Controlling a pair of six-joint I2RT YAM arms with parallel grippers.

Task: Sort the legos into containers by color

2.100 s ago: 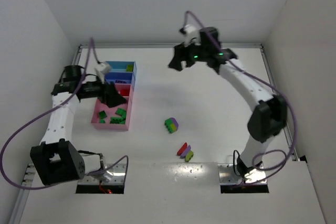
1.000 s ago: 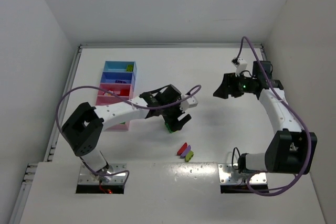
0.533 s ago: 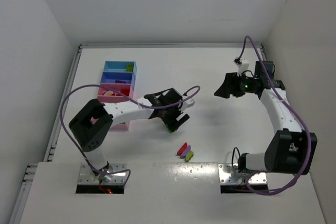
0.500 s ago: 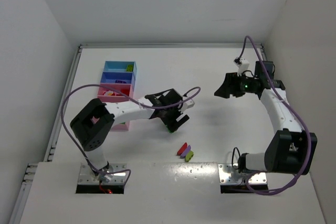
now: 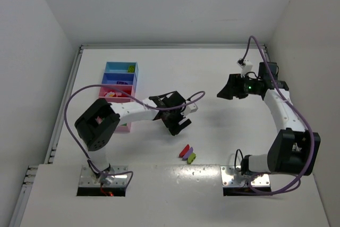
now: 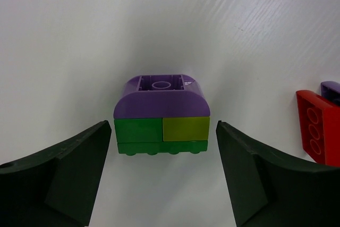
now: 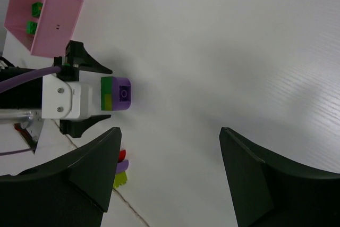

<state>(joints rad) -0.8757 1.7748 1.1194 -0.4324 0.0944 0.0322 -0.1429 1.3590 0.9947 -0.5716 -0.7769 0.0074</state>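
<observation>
At counter [image 5: 212,131] centre | left hand [image 5: 178,124] wide open astride purple-green block [image 6: 161,112], not touching it | right hand [image 5: 225,87] at 2 o'clock, wide open, empty

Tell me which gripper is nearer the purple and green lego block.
Left. The left gripper straddles the block, an open finger on each side, not touching. The right gripper hangs open far off to its right.

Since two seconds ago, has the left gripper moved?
Yes. The left gripper was over the trays and has swung right, clear of them. It now straddles the block with its jaws open.
</observation>
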